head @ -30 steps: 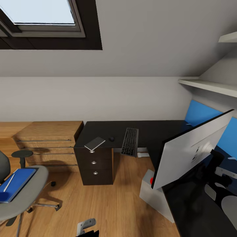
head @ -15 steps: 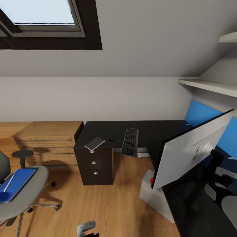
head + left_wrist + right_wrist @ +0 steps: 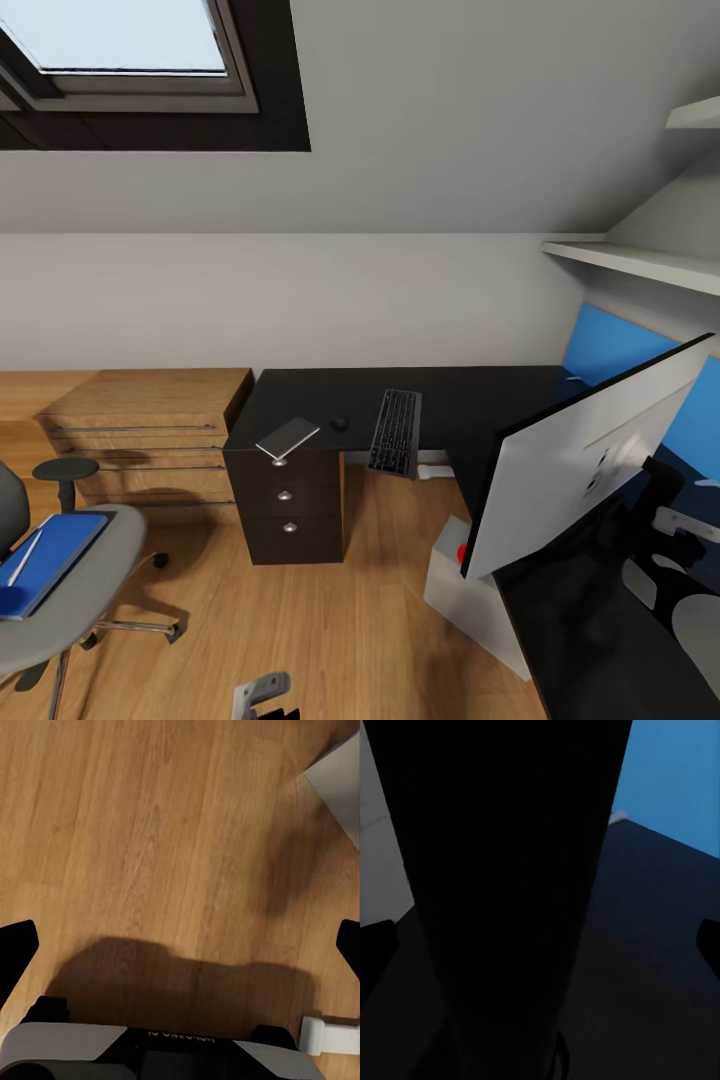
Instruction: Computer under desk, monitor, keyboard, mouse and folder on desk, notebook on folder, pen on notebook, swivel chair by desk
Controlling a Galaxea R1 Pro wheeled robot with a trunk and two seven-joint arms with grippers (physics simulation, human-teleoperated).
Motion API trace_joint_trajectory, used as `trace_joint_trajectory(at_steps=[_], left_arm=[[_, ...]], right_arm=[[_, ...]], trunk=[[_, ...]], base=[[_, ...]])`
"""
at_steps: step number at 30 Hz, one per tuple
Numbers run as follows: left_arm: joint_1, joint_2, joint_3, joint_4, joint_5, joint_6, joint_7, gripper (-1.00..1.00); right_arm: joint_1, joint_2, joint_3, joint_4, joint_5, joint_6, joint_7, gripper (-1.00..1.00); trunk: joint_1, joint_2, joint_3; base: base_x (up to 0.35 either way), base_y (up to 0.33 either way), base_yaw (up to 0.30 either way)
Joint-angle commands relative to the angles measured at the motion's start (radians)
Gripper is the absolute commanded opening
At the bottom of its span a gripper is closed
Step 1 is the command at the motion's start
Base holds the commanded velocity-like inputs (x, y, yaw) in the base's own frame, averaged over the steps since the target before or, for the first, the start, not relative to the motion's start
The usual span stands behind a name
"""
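Observation:
The monitor (image 3: pixel 585 460) stands tilted on the right wing of the black desk (image 3: pixel 470 395), its silver-white back toward me. On the far wing lie the keyboard (image 3: pixel 396 430), the mouse (image 3: pixel 340 423) and the notebook (image 3: pixel 288 437), the notebook above the drawer unit. The grey computer (image 3: pixel 465 590) sits on the floor under the desk. The swivel chair (image 3: pixel 95 590) at the left carries the blue folder (image 3: pixel 50 555) with the pen (image 3: pixel 25 557) on it. My left gripper (image 3: pixel 180 945) hangs open over bare floor. My right gripper (image 3: pixel 540 945) is open, close to a black surface.
Low wooden shelving (image 3: pixel 150 430) stands left of the desk against the wall. Wall shelves (image 3: pixel 640 262) hang above the desk's right wing, with a blue panel (image 3: pixel 610 345) behind the monitor. Wood floor (image 3: pixel 330 630) lies open between chair and desk.
The monitor has shifted slightly to the right. The rest of the scene is almost unchanged.

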Motion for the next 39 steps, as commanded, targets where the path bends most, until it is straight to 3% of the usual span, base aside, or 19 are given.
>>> trace_joint_trajectory(at_steps=[1, 12, 13, 39], left_arm=[[-0.001, 0.0, -0.002, -0.002, 0.011, 0.001, 0.009, 1.0], [-0.001, 0.0, -0.002, -0.001, 0.011, -0.004, 0.009, 1.0], [-0.001, 0.0, -0.002, 0.0, 0.011, -0.004, 0.009, 1.0], [-0.001, 0.0, -0.002, 0.0, 0.011, -0.004, 0.009, 1.0]], right_arm=[[-0.001, 0.0, -0.008, 0.001, 0.002, -0.004, 0.002, 1.0], [-0.001, 0.0, -0.007, 0.001, 0.002, -0.004, 0.002, 1.0], [-0.001, 0.001, -0.007, 0.001, 0.002, -0.004, 0.002, -1.0], [-0.001, 0.002, -0.007, 0.001, 0.002, -0.004, 0.002, -1.0]], trunk=[[0.0, -0.001, -0.001], [0.0, -0.001, -0.001], [0.0, -0.001, -0.001], [0.0, -0.001, -0.001]], base=[[0.01, 0.0, 0.0], [0.003, 0.0, 0.0], [0.0, 0.0, 0.0], [0.0, 0.0, 0.0]])
